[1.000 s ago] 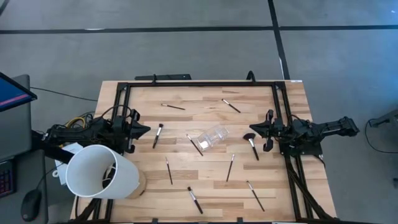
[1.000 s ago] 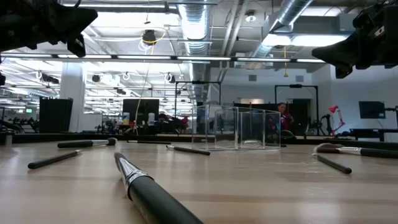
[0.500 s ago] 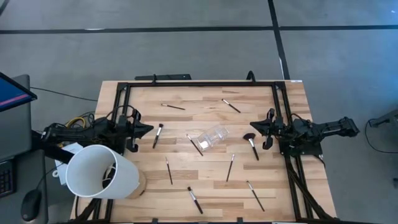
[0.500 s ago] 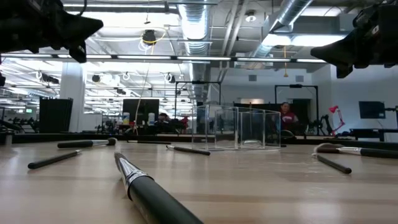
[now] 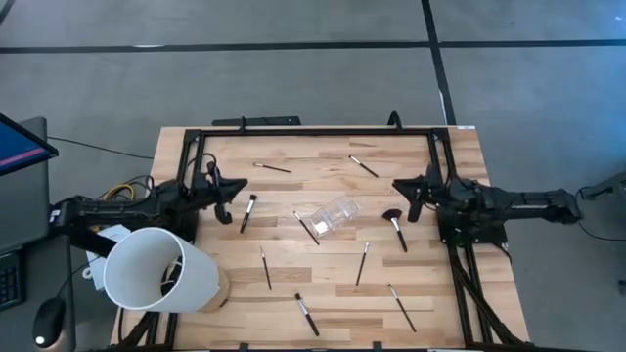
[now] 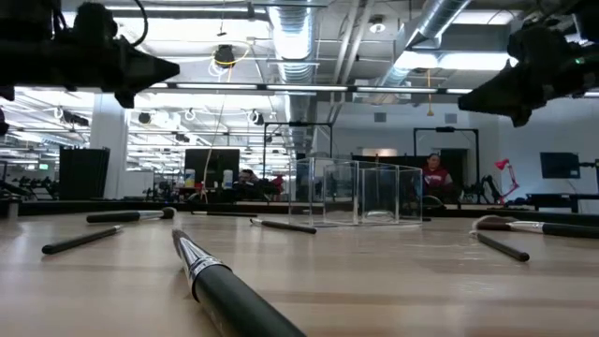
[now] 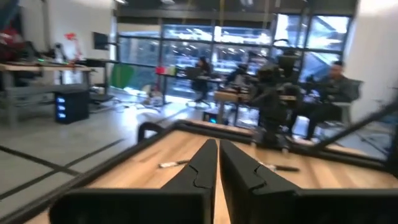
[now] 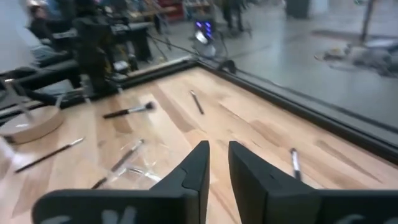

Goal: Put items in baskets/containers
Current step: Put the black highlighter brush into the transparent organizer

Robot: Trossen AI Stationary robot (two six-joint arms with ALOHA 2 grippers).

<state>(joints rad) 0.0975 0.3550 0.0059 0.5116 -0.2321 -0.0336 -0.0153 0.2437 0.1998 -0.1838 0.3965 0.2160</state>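
Note:
Several thin dark brushes and sticks lie flat and scattered on the wooden table (image 5: 323,284), among them one near my left gripper (image 5: 248,212) and a fan-tipped one (image 5: 396,227). The clear plastic box (image 5: 331,215) rests near the middle, and in the low view the box (image 6: 356,192) stands beyond a large brush handle (image 6: 234,295). My left gripper (image 5: 243,184) hovers shut over the table's left side, level, holding nothing. My right gripper (image 5: 396,184) hovers over the right side with a narrow gap between its fingers, which hold nothing. Both show in their wrist views, the left gripper (image 7: 219,155) and the right gripper (image 8: 219,152).
A large white cylinder (image 5: 156,269) stands at the near left corner on a tan disc (image 8: 28,124). A black metal frame (image 5: 313,131) runs around the table's edge. People sit in the room beyond the table.
Both arms have swung their grippers toward the table's far edge and a little inward over the table. In the low view the left gripper's tip has come farther toward the middle, and the right gripper has tipped downward. The brushes and the box have not moved.

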